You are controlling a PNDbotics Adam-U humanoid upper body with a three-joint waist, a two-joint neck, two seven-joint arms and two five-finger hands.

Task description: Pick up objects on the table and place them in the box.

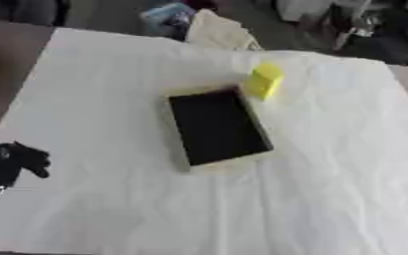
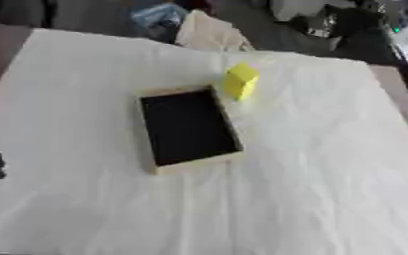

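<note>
Left eye view shows my left hand idling low, fingers open on nothing — small yellow block leans against the dark-lined shallow wooden box, unpicked.

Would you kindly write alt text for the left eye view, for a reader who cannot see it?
A shallow box with a dark inside sits mid-table on a white cloth, with a yellow block at its far right corner. The robot's black left hand shows at the left edge, holding nothing.
</note>
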